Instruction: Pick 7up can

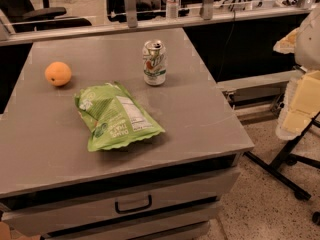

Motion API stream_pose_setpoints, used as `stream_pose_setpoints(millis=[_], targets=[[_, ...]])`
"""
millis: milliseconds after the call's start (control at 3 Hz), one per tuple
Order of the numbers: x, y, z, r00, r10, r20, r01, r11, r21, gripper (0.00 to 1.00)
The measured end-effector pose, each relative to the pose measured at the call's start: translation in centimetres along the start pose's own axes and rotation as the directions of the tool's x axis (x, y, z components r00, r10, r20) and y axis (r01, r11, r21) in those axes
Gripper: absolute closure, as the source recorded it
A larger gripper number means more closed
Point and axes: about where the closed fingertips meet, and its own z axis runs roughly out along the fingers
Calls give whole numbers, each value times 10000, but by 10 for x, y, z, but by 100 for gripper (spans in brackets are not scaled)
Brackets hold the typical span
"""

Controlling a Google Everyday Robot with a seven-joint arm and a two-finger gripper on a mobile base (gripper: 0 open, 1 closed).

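Observation:
The 7up can (154, 62) stands upright on the grey table top (200, 119), towards its back and right of the middle. It has a silver top and a white-and-green body with a red-spotted logo. My gripper (301, 106) shows as a pale white-and-yellow shape at the right edge of the camera view. It is out past the table's right side, well apart from the can, and nothing shows in it.
A green snack bag (114, 116) lies flat in the middle of the table, in front of the can. An orange (58, 74) sits at the back left. A drawer with a handle (133, 204) is below the front edge. A railing (150, 24) runs behind the table, and black stand legs (280, 169) cross the floor at right.

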Motion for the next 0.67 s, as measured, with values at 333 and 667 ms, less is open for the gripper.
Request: stream_pose_setpoints(millis=[333, 667], targets=[[0, 0, 0, 10000, 0, 0, 0, 10000, 0, 0], [-4, -12, 4, 9989, 243, 407, -255, 9993, 278, 0]])
